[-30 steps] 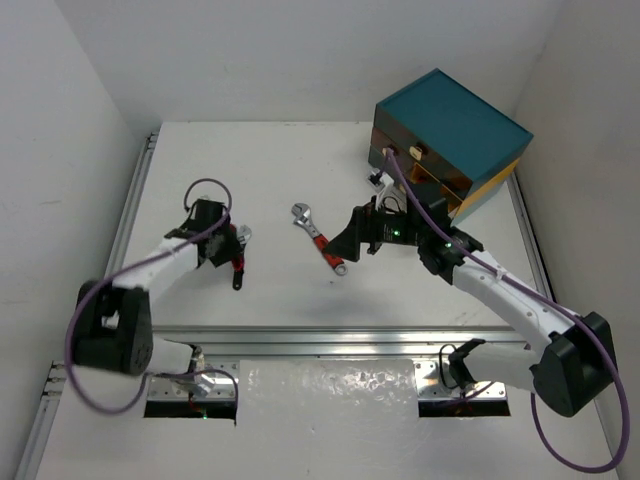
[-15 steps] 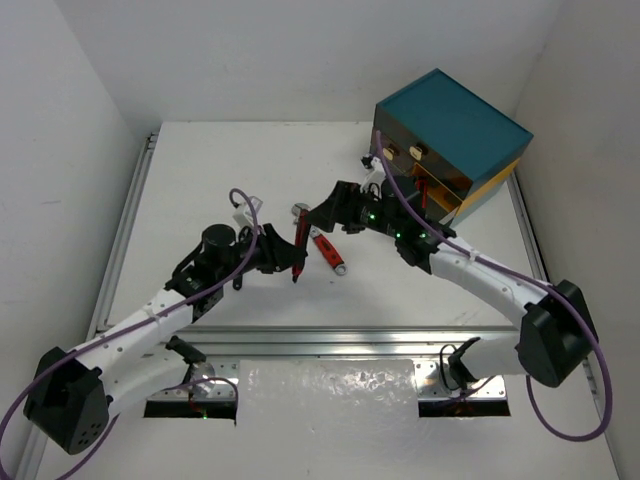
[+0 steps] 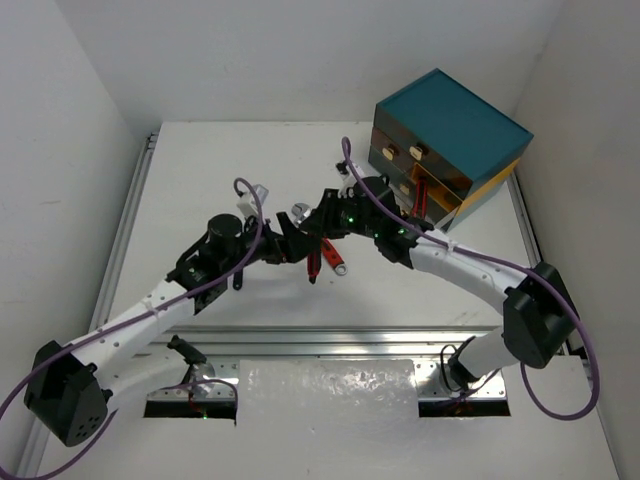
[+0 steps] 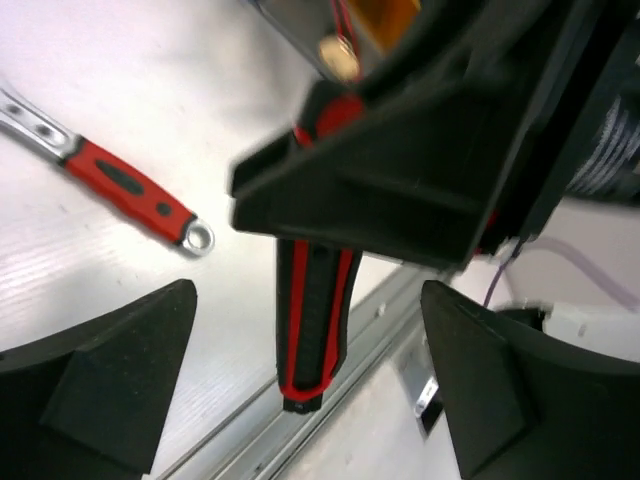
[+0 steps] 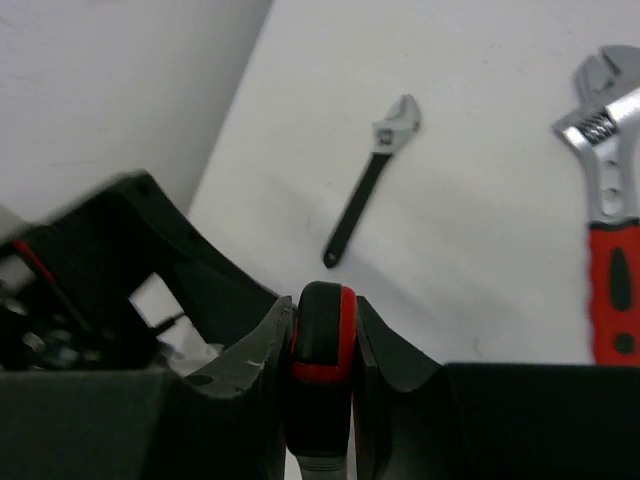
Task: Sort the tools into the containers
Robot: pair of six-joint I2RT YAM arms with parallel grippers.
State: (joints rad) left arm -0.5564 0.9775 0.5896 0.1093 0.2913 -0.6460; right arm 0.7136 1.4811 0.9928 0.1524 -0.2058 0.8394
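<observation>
My right gripper (image 3: pixel 325 222) is shut on the upper end of a red-and-black-handled tool (image 3: pixel 313 262), which hangs over the middle of the table. The tool's handle (image 5: pixel 320 335) sits pinched between the right gripper's (image 5: pixel 320 310) jaws. My left gripper (image 3: pixel 285 245) is open right beside it, its fingers spread wide on either side of the handle (image 4: pixel 315 320) without touching. A red-handled adjustable wrench (image 3: pixel 335 258) lies on the table just beneath. A small black-handled wrench (image 5: pixel 365 190) lies further left. The teal-topped chest (image 3: pixel 450 120) stands at the back right with its drawers (image 3: pixel 417 152) facing the arms.
A metal rail (image 3: pixel 330 340) runs along the table's near edge. White walls close in the left, back and right sides. The two arms cross close together over the table's centre.
The left arm carried the red-and-black tool from the left to the centre. The right gripper came to meet it and shut on the tool, and the left gripper opened.
</observation>
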